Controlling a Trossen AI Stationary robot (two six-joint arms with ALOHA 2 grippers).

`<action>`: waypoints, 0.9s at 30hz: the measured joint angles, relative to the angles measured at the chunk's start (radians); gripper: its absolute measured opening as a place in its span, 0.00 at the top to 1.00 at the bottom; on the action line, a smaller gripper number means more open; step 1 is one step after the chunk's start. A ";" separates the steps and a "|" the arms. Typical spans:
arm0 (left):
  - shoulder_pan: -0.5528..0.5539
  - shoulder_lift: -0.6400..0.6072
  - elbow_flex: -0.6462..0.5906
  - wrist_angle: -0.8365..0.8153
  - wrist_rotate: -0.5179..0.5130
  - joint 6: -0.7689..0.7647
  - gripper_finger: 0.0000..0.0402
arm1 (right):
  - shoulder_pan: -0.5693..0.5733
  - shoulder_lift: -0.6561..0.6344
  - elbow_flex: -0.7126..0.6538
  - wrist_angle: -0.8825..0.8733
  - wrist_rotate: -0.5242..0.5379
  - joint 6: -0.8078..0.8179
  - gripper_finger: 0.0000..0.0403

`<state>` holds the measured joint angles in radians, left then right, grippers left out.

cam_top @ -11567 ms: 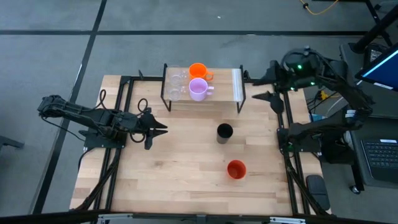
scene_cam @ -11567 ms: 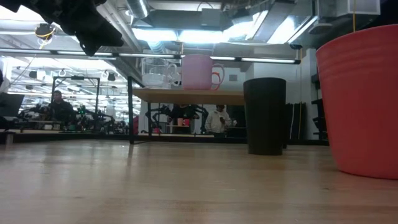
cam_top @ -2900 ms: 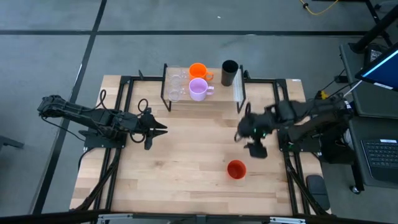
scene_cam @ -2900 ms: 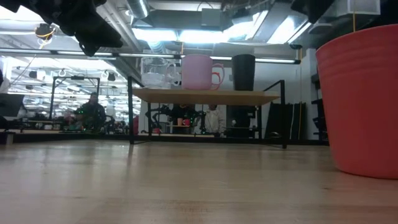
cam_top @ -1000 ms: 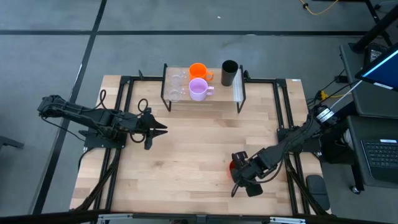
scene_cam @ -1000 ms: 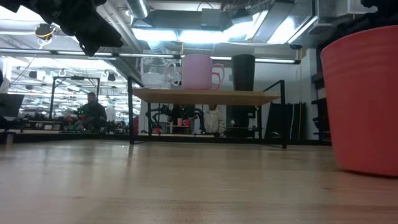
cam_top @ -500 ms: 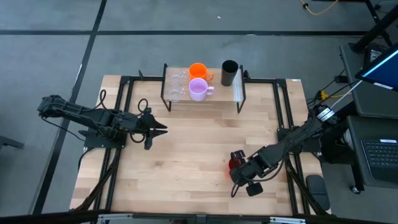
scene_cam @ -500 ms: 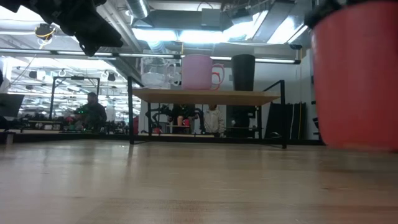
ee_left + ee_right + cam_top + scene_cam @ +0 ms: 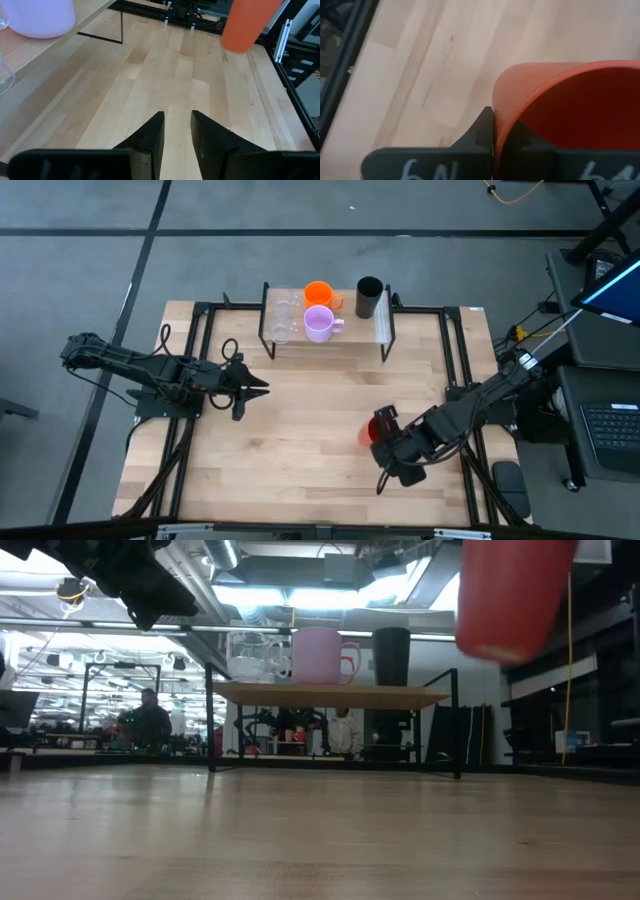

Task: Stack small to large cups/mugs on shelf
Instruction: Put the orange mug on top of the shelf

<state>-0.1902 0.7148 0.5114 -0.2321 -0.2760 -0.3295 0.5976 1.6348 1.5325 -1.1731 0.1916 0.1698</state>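
The red-orange cup (image 9: 510,595) hangs in the air above the table's near right part, with my right gripper (image 9: 385,438) shut on it. The shelf (image 9: 352,330) stands at the table's far edge. On its top board stand two clear glass cups (image 9: 283,318), the orange mug (image 9: 318,293), the lilac mug (image 9: 319,324) and the black cup (image 9: 369,297). My left gripper (image 9: 255,388) waits open at the table's left, well above the wood, pointing right; its fingers (image 9: 155,132) have nothing between them. My right gripper pinches the red-orange cup's wall at the rim (image 9: 496,102), one finger (image 9: 481,127) outside and the other inside the cup. The fingers come from above, slanting in from the table's near right. The cup (image 9: 247,22) hangs lifted clear of the table, mouth up, slightly tilted.
Black metal frame rails (image 9: 455,380) run along the table's left and right sides. Bare wood (image 9: 310,430) lies between the shelf and the near edge. Beyond the table, people (image 9: 148,715) show among other robot stations.
My right gripper has gone up and a little toward the far edge with the red-orange cup. The cup stood on the table a second ago and now hangs clear above it.
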 joint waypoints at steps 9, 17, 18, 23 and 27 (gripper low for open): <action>0.000 0.000 0.000 -0.005 0.000 0.000 0.78 | 0.000 0.000 0.235 -0.219 0.130 -0.050 0.98; 0.000 0.000 0.000 -0.011 0.000 0.000 0.78 | 0.000 0.000 0.437 -0.322 0.160 -0.159 0.98; 0.000 0.000 0.000 -0.011 0.000 0.000 0.78 | 0.000 0.000 0.463 -0.337 0.179 -0.175 0.98; 0.000 0.000 0.000 -0.011 0.000 0.000 0.78 | -0.029 -0.001 0.588 -0.401 0.261 -0.238 0.98; 0.000 0.000 0.000 -0.012 0.000 0.000 0.78 | -0.104 -0.013 0.659 -0.399 0.265 -0.333 0.97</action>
<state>-0.1903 0.7147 0.5116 -0.2442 -0.2764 -0.3290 0.4933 1.6217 2.1920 -1.5719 0.4567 -0.1633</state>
